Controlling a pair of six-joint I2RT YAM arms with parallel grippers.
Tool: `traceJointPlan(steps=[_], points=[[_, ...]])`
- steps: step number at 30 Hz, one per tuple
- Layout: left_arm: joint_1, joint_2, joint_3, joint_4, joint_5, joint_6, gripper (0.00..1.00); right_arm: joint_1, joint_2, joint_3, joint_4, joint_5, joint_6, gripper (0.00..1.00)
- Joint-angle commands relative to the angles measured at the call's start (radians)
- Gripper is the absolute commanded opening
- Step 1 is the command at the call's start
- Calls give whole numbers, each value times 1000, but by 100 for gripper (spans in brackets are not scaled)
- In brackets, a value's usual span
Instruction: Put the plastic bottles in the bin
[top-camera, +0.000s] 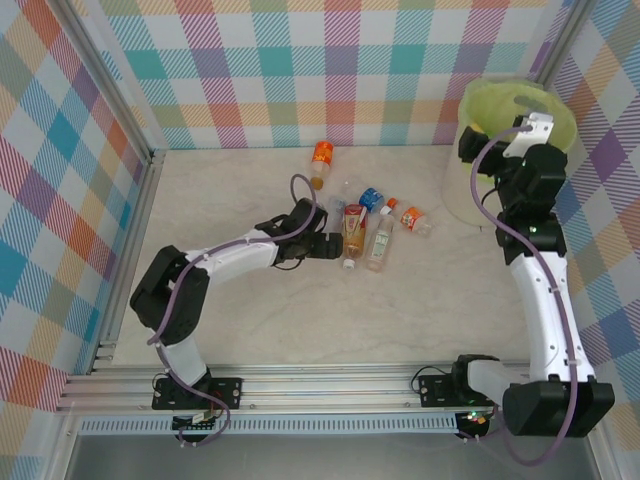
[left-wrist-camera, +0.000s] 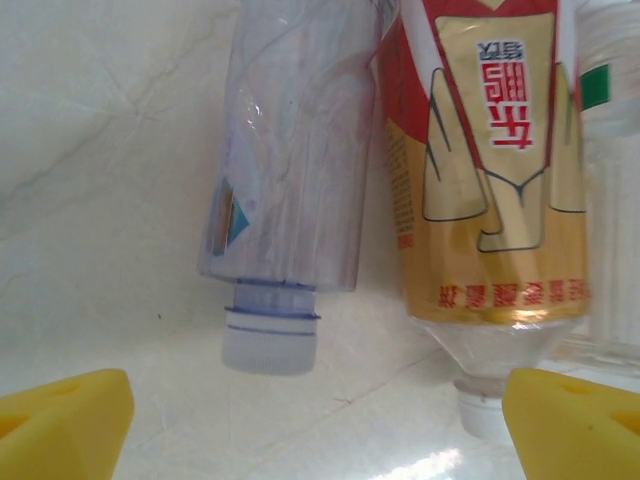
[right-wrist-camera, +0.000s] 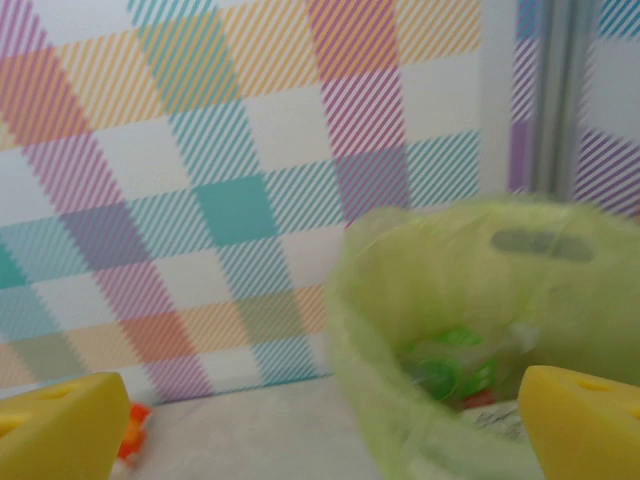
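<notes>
So the left gripper (left-wrist-camera: 320, 430) sits low over the table (top-camera: 250, 300), right at the middle cluster of bottles. Its yellow pads (left-wrist-camera: 60, 420) are spread wide with nothing between them. Just ahead of it lie a clear bottle (left-wrist-camera: 290, 170) with a pale cap and a red-and-gold bottle (left-wrist-camera: 480, 180), side by side, necks pointing at the gripper. A third bottle with a green mark (left-wrist-camera: 610, 200) lies just beside the red one.

From above, a blue-label bottle (top-camera: 372, 198) and a small orange one (top-camera: 414, 218) lie near that bunch. Another orange-label bottle (top-camera: 321, 163) lies apart, toward the back wall.

The bin (top-camera: 515, 120) stands in the far right corner, green bag (right-wrist-camera: 400, 290) inside it. The right gripper (right-wrist-camera: 320, 430) hangs at its rim, fingers wide apart, holding nothing. There's blurry green stuff down inside.
</notes>
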Motion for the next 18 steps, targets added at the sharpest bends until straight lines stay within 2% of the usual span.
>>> traceJointPlan(steps=[1, 9, 18], points=[[16, 69, 85, -81, -41, 154, 90, 0, -30, -72, -83, -171, 182, 100], [37, 233, 253, -145, -51, 239, 81, 0, -100, -146, -172, -232, 246, 100], [41, 289, 246, -125, -69, 227, 72, 0, -113, -175, -199, -308, 286, 100]])
